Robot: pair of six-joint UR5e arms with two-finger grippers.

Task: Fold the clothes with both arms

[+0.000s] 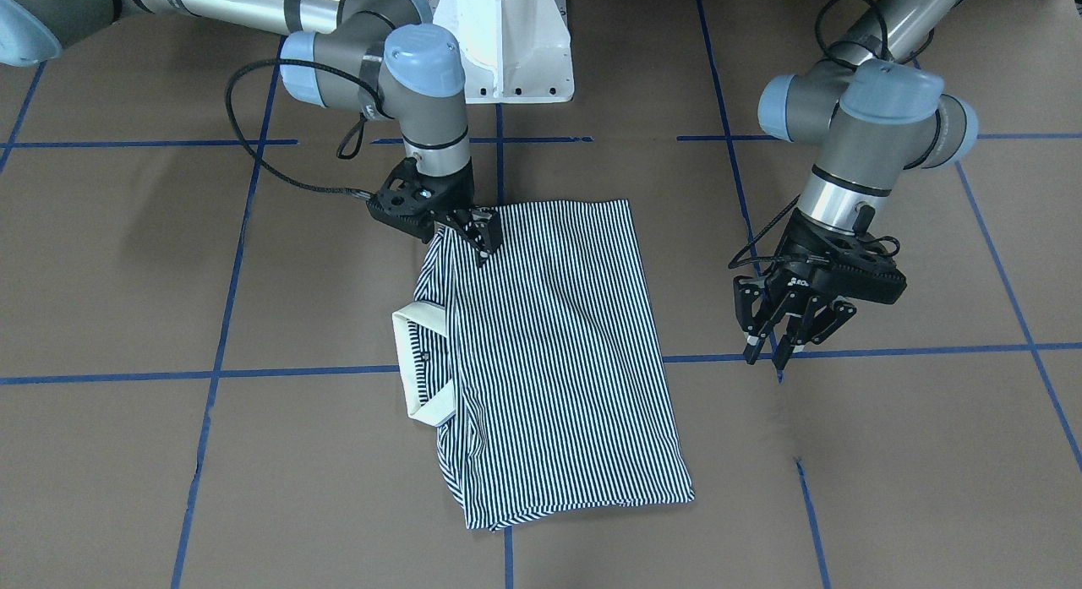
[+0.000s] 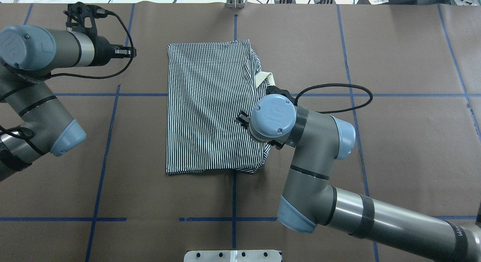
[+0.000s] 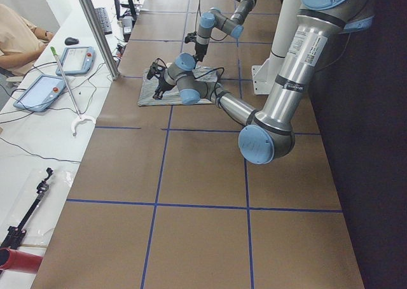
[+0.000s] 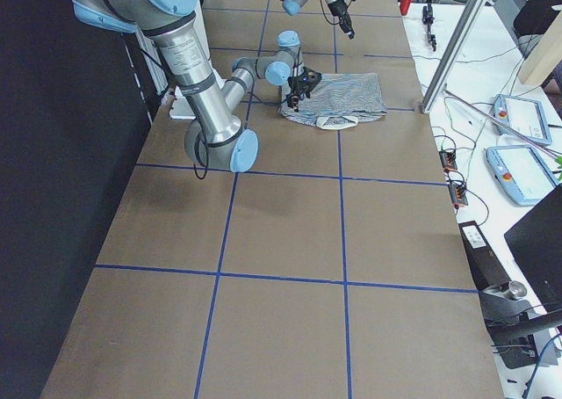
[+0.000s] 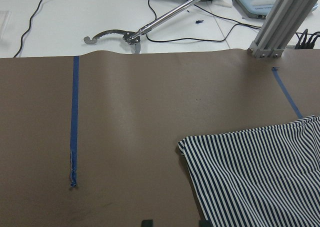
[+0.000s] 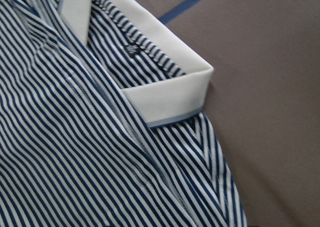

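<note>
The navy-and-white striped polo shirt (image 1: 558,344) lies folded into a narrow rectangle on the brown table, also seen from overhead (image 2: 206,111). Its cream collar (image 1: 423,365) sticks out on the right arm's side and shows in the upper middle of the right wrist view (image 6: 165,94). My right gripper (image 1: 482,238) is low over the shirt's corner nearest the robot base, fingers wide apart and open above the fabric edge; overhead, its own wrist hides it. My left gripper (image 1: 786,340) hovers open and empty over bare table, well clear of the shirt's other side (image 2: 126,51). The left wrist view shows a shirt corner (image 5: 260,177).
The white pedestal base (image 1: 507,48) stands at the robot's side of the table. Blue tape lines (image 1: 296,373) grid the brown surface. Beyond the far edge are an aluminium post (image 5: 280,22), a grabber tool (image 5: 130,36), cables, and a seated operator (image 3: 16,41).
</note>
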